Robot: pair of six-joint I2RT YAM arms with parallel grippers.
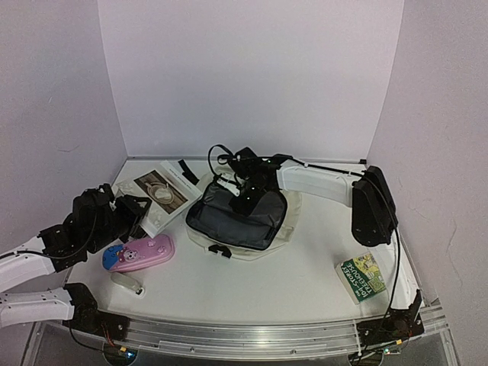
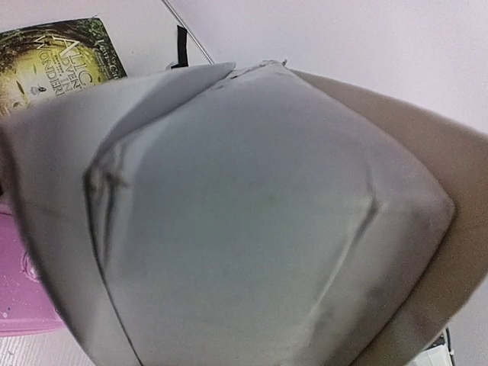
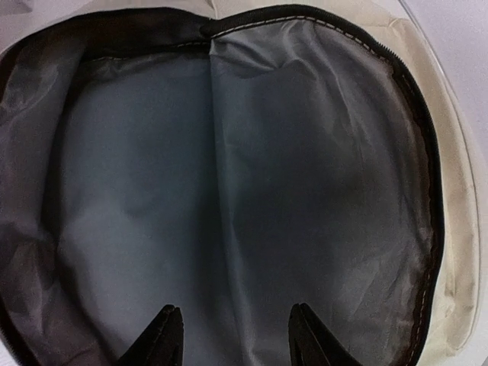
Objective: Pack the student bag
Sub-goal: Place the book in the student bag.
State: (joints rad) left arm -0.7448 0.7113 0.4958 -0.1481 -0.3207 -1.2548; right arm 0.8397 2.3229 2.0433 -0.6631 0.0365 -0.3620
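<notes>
The student bag (image 1: 229,242), cream with a black zipper, lies open in the middle of the table, its grey lining (image 3: 229,168) facing up. My right gripper (image 3: 236,314) hangs inside the opening just above the lining, open, with nothing between its fingertips; from above it (image 1: 245,200) sits over the bag's far side. My left gripper (image 1: 136,211) is at the table's left, at the near corner of a white notebook (image 1: 174,200). A pale grey-white surface (image 2: 244,229) fills the left wrist view and hides the fingers; it looks like that notebook, held.
A pink cartoon pencil case (image 1: 141,253) lies left of the bag, with a small white object (image 1: 128,284) in front of it. A green book (image 1: 361,276) lies at the front right. An Alice in Wonderland book (image 2: 53,57) shows beyond the held thing. White walls enclose the table.
</notes>
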